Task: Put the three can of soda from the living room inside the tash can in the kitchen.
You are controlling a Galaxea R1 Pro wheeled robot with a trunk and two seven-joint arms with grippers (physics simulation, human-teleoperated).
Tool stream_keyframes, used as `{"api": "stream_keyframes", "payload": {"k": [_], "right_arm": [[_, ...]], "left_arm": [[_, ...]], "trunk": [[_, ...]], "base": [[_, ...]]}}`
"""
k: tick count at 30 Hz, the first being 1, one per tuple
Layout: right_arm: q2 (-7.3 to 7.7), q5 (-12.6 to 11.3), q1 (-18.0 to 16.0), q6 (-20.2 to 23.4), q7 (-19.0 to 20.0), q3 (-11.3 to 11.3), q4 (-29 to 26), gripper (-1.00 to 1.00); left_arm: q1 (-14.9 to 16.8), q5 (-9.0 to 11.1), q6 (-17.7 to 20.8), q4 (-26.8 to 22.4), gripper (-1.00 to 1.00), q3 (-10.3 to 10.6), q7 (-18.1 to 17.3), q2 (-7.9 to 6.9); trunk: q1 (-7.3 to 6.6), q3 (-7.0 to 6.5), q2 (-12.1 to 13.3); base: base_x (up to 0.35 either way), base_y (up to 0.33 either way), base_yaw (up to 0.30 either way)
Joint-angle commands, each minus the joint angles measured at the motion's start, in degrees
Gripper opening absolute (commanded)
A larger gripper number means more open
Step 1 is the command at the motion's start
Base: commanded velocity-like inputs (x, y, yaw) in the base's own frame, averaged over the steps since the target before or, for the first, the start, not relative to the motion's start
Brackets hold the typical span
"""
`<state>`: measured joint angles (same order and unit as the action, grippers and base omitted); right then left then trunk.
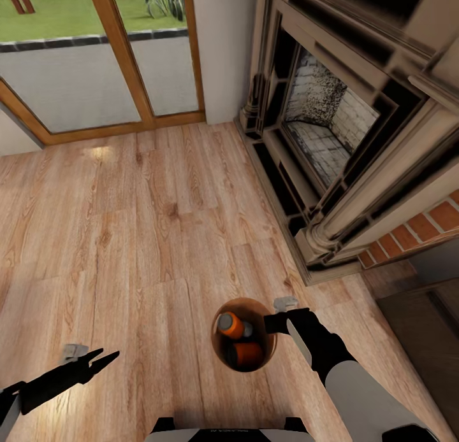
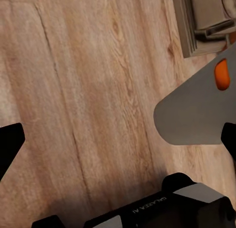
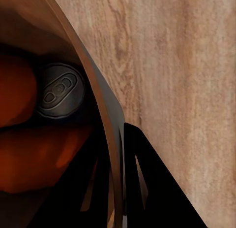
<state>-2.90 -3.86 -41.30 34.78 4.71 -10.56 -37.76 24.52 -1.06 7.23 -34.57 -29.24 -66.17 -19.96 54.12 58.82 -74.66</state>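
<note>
Head view: the right gripper (image 1: 275, 322) clamps the rim of the round amber-brown bin (image 1: 220, 353), held above the pale wood-plank floor (image 1: 140, 225) — orange soda cans with dark grey tops (image 1: 234, 326) lie inside. The left gripper (image 1: 102, 360) hangs with fingers parted, empty. A brick-lined fireplace (image 1: 331, 123) stands beside wood-framed glass doors (image 1: 121, 66).

Left wrist view: black fingertips (image 2: 10, 144) spread wide over floorboards.

Right wrist view: two black fingers (image 3: 147, 188) pinch the bin wall — a can top (image 3: 59, 90) shows within.
</note>
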Motion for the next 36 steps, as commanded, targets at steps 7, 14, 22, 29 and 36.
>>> {"api": "stream_keyframes", "payload": {"k": [7,14,22,29,36], "right_arm": [[0.00,-1.0,0.0,-3.2,0.6,0.0,0.0,-1.00],[0.13,-1.1,0.1,-6.9,1.2,0.0,-2.5,-1.00],[0.50,-1.0,0.1,-7.4,6.1,0.1,-3.4,-1.00],[0.68,-1.0,0.1,-7.4,6.7,0.1,-3.4,-1.00],[0.68,-1.0,0.1,-13.9,7.1,0.2,-3.4,-1.00]], "left_arm": [[0.0,0.0,-0.2,0.0,1.00,0.0,0.1,0.17],[0.0,0.0,-0.2,0.0,1.00,0.0,0.1,0.11],[0.0,0.0,-0.2,0.0,1.00,0.0,0.1,0.11],[0.0,0.0,-0.2,0.0,1.00,0.0,0.1,0.10],[0.0,0.0,-0.2,-0.1,1.00,0.1,-0.1,0.15]], "trunk": [[0.00,0.00,0.0],[0.00,0.00,0.0],[0.00,0.00,0.0],[0.00,0.00,0.0],[0.00,0.00,0.0]], "base": [[0.000,0.000,0.000],[0.000,0.000,0.000],[0.000,0.000,0.000],[0.000,0.000,0.000],[0.000,0.000,0.000]]}}
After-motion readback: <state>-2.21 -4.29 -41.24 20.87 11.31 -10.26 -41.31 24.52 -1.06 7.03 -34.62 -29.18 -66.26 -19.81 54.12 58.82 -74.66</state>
